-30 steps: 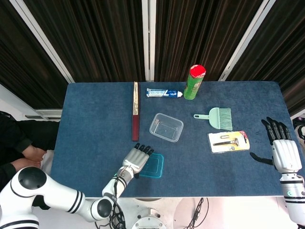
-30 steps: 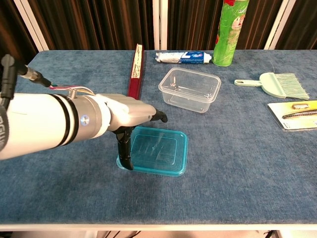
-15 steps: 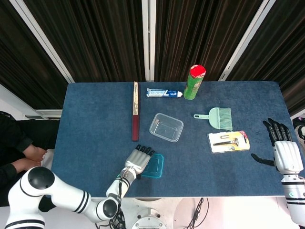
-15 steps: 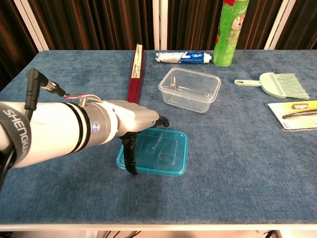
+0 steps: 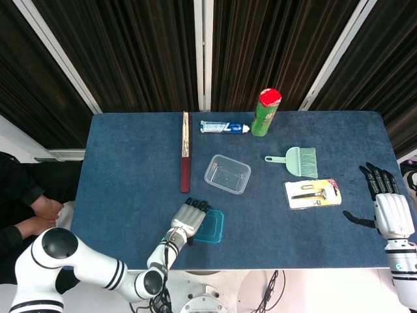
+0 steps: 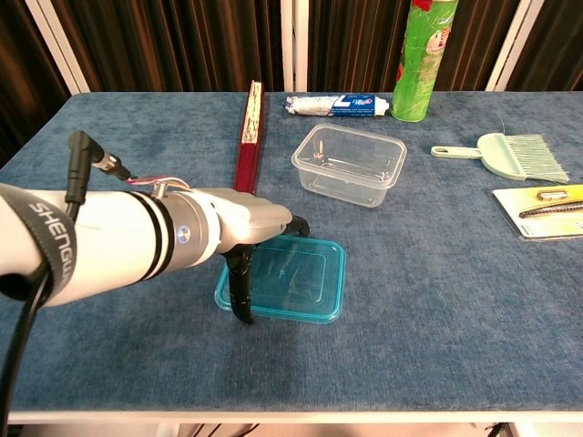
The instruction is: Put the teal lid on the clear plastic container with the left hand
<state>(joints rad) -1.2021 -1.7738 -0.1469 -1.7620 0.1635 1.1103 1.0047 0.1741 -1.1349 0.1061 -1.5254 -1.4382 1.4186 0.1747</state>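
Observation:
The teal lid (image 5: 212, 227) (image 6: 293, 279) lies flat on the blue table near its front edge. My left hand (image 5: 188, 218) (image 6: 244, 229) hovers over the lid's left end. Its fingertips (image 6: 299, 223) reach the far edge and its thumb (image 6: 242, 293) hangs down across the near-left part. I cannot tell whether the hand presses the lid, which has not lifted. The clear plastic container (image 5: 227, 174) (image 6: 349, 165) stands open and empty beyond the lid, slightly to the right. My right hand (image 5: 389, 208) hovers with its fingers apart above the table's right edge, holding nothing.
A long dark-red stick (image 5: 185, 160) (image 6: 247, 137) lies left of the container. A toothpaste tube (image 5: 223, 127) (image 6: 337, 106) and a green can (image 5: 265, 112) (image 6: 422, 59) stand at the back. A green brush (image 5: 296, 161) (image 6: 519, 155) and a razor pack (image 5: 313, 193) (image 6: 545, 209) lie to the right.
My left hand has settled lower over the lid's left end, and its thumb has shifted slightly right. The lid and the container have not moved.

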